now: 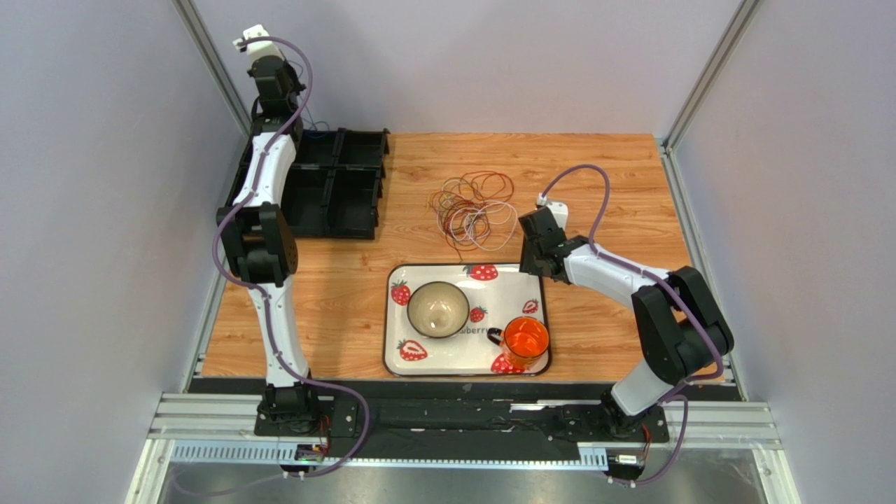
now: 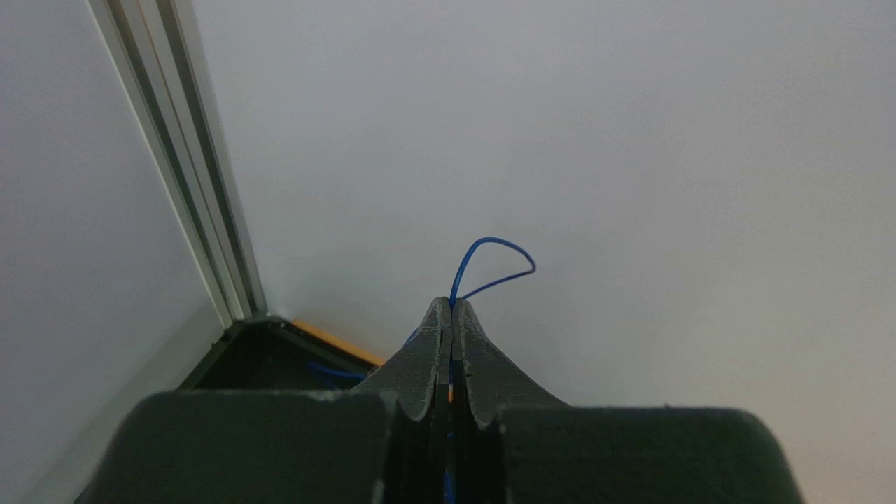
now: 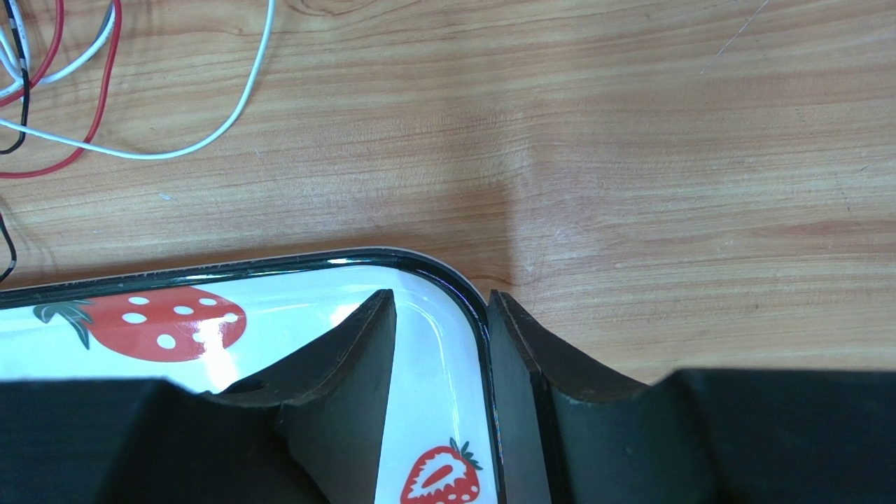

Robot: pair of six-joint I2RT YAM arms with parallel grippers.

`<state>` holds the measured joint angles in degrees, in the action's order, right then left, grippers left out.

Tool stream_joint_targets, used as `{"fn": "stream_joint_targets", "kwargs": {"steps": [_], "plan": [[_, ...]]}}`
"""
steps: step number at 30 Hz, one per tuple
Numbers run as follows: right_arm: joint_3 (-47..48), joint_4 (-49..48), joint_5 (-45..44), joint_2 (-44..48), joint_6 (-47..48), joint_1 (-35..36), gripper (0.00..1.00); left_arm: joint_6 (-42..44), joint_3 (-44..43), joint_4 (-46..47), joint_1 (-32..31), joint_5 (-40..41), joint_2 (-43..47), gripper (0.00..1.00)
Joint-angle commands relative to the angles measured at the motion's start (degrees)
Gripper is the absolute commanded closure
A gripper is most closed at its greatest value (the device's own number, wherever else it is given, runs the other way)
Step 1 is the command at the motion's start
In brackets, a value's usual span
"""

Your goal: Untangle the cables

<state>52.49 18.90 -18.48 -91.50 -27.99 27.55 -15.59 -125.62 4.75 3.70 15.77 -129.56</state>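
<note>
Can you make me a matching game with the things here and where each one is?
Things:
1. thin blue cable
2. orange see-through cup
3. black plastic divided bin
4. tangled pile of thin coloured cables

Places:
A. on the white strawberry-print tray
B. far left of the wooden table
C. pinched in the left gripper
D. bare wood beyond the tray

Pairs: 1-C, 2-A, 3-B, 4-D

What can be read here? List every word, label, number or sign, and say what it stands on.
"berr": dark lettering on the tray, between the bowl and the orange cup. The bowl hides its start, and it is so small that the reading is unsure.
No other text shows in any view.
</note>
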Motion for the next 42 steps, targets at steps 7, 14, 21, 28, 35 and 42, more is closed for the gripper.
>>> {"fn": "stream_joint_targets", "kwargs": {"steps": [7, 14, 21, 28, 35, 42], "plan": [[0.0, -2.4, 0.5, 2.3, 0.5, -0.7, 0.58, 0.5, -2.7, 2.8, -2.3, -11.0, 2.7, 1.0], [-0.2, -2.6, 0.7, 2.3, 0.5, -0.7, 0.58, 1.9, -2.6, 2.5, -3.5, -13.7, 4.6, 1.0], [-0.2, -2.6, 0.7, 2.4, 0.4, -0.7, 0.58, 0.7, 0.5, 0.2, -3.5, -6.0, 3.7, 1.0], [-0.1, -2.5, 1.1, 2.3, 0.3, -0.9, 0.58, -8.5, -3.0, -7.3, 0.3, -4.0, -2.7, 1.0], [-0.1, -2.6, 1.2, 2.1, 0.5, -1.0, 0.58, -5.3, -8.8, -16.6, 2.1, -0.7, -8.0, 1.0], [0.2, -2.4, 1.4, 1.7, 0.5, -1.2, 0.58, -0.7, -18.1, -28.7, 1.7, -0.6, -13.7, 1.0]]}}
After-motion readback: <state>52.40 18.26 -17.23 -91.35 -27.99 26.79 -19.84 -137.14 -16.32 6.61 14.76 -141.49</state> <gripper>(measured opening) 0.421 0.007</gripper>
